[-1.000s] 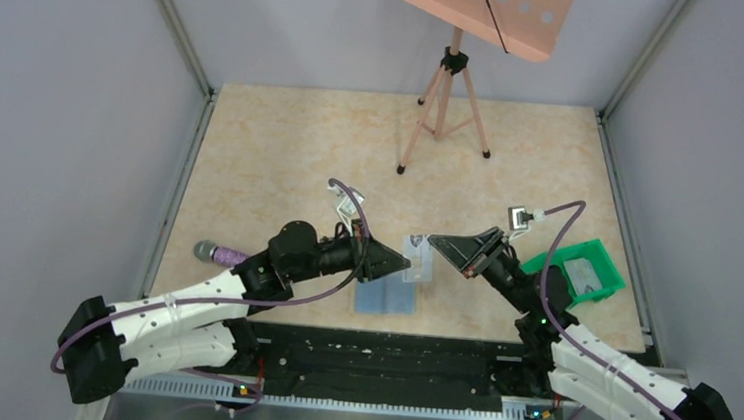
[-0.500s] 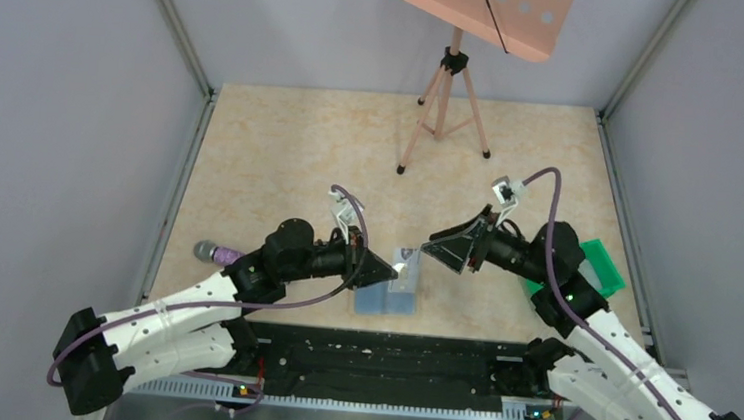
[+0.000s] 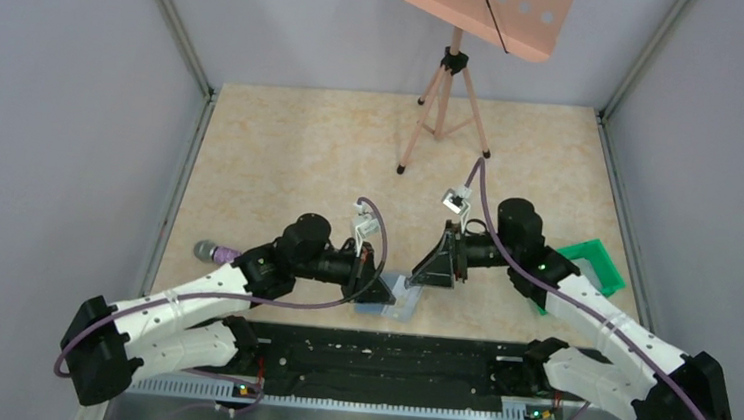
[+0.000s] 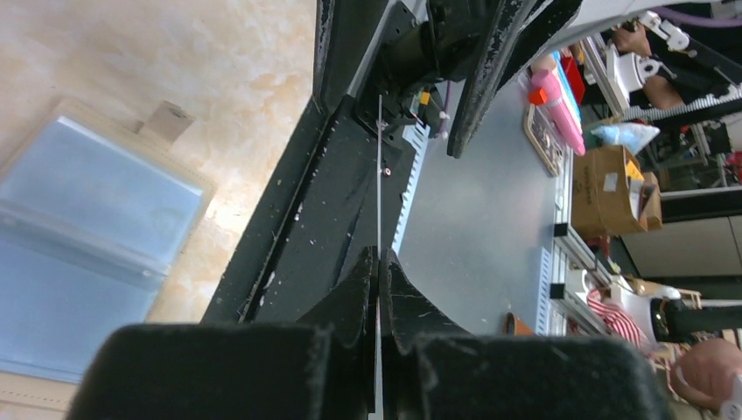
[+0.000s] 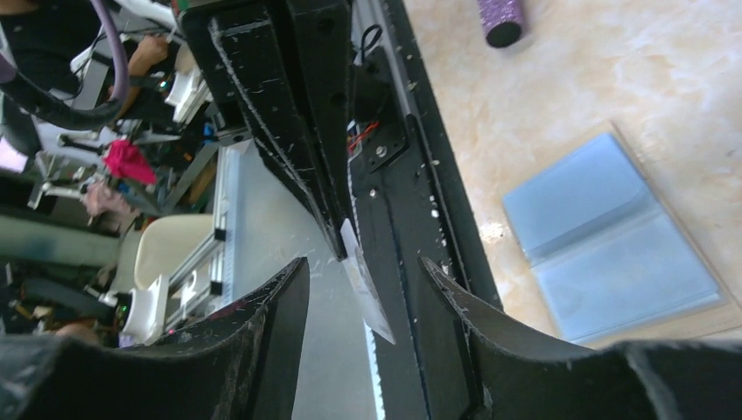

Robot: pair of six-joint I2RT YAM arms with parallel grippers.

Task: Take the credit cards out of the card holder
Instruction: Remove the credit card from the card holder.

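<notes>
The card holder (image 3: 392,306) lies open on the table, its two light-blue panels (image 5: 612,245) facing up, also in the left wrist view (image 4: 87,245). My left gripper (image 3: 389,290) hangs well above it, shut on one of the credit cards (image 5: 367,302), which shows edge-on as a thin pale line (image 4: 378,175) between the jaws (image 4: 378,254). My right gripper (image 3: 421,276) faces it from the right. Its fingers are open (image 5: 363,262) on either side of the card's free end, not touching it.
A purple microphone (image 3: 216,252) lies at the left, behind the left arm. A green tray (image 3: 597,260) sits at the right, mostly hidden by the right arm. A tripod music stand (image 3: 446,106) is at the back. The black base rail (image 3: 387,357) runs along the near edge.
The right gripper let go of the card and opened; the left gripper kept it. Both wrists swung round and dropped towards the near side of the card holder.
</notes>
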